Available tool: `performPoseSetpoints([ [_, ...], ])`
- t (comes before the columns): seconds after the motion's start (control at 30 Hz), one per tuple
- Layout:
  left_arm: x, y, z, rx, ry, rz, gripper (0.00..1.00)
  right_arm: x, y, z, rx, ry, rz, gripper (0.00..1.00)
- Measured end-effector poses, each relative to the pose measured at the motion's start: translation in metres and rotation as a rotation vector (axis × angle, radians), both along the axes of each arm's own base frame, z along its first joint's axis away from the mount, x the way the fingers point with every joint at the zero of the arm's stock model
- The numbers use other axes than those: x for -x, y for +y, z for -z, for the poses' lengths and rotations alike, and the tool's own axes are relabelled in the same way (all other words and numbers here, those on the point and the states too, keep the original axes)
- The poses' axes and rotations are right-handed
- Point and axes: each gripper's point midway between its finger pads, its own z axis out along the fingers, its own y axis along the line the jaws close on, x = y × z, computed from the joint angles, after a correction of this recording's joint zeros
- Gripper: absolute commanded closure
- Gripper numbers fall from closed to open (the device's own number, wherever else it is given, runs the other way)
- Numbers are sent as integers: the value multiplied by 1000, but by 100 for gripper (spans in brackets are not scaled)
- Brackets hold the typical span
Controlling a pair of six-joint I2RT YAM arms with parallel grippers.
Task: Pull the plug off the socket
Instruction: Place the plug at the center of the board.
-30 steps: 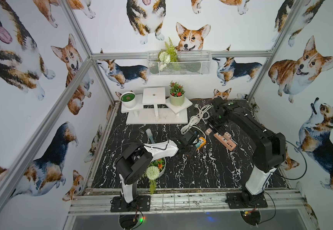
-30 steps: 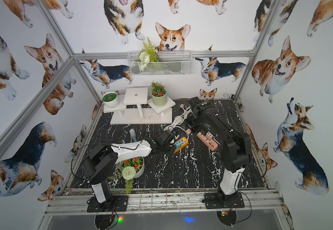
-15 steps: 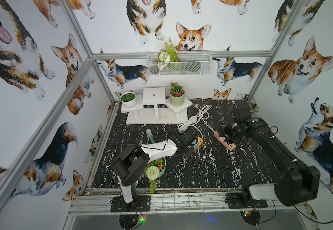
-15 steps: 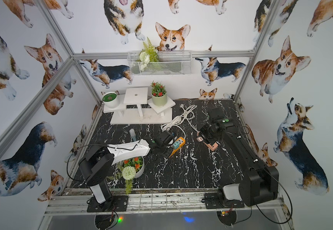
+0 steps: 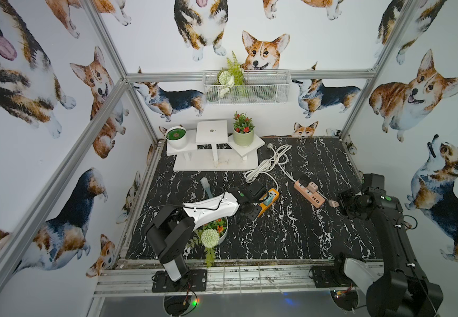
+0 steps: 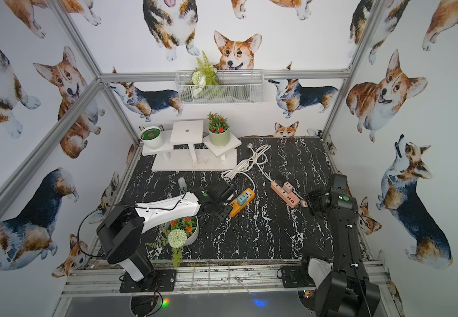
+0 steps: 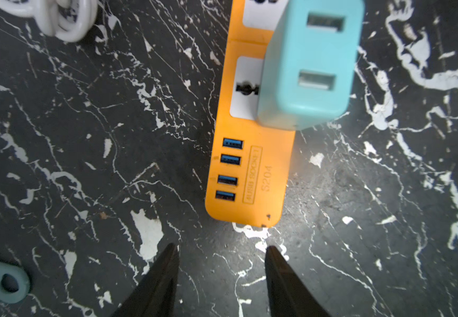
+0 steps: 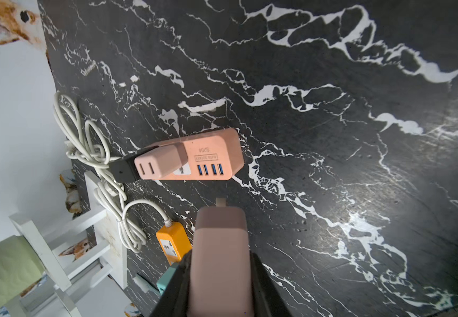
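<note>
Near the pink socket (image 8: 211,157), pink plug (image 8: 219,227) pinched in right end effector (image 8: 221,256); left end effector (image 7: 221,247) spread.

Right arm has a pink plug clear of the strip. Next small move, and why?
Probably lower the right gripper to the bare table beside the pink strip and open it: the pink plug in its jaws hangs free of the strip, its prong exposed, so the pull looks done.
</note>
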Motion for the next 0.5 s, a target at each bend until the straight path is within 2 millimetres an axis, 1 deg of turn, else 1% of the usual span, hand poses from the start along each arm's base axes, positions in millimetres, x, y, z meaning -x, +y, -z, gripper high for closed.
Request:
performPoseSetpoints([
  [0.1,-2,3,-15,26,-29,-35,40,1,2,15,-17,-18,-2,100],
  [0.17,-5,4,-29,56,-58,-58,38,5,8,23,-36,-26,-14,100],
  [0.23,-8,5,-40,86,-80,-86,31,9,16,28,-47,-43,-42,100],
  [0.33,-12,9,-51,116,-101,-133,16,16,36,36,-76,-72,-118,100],
  [0.37,-14,11,-55,130,-109,-154,11,22,48,42,-91,-69,-164,100],
  [0.5,-21,25,-61,161,-125,-241,9,44,93,61,-132,-61,-365,100],
])
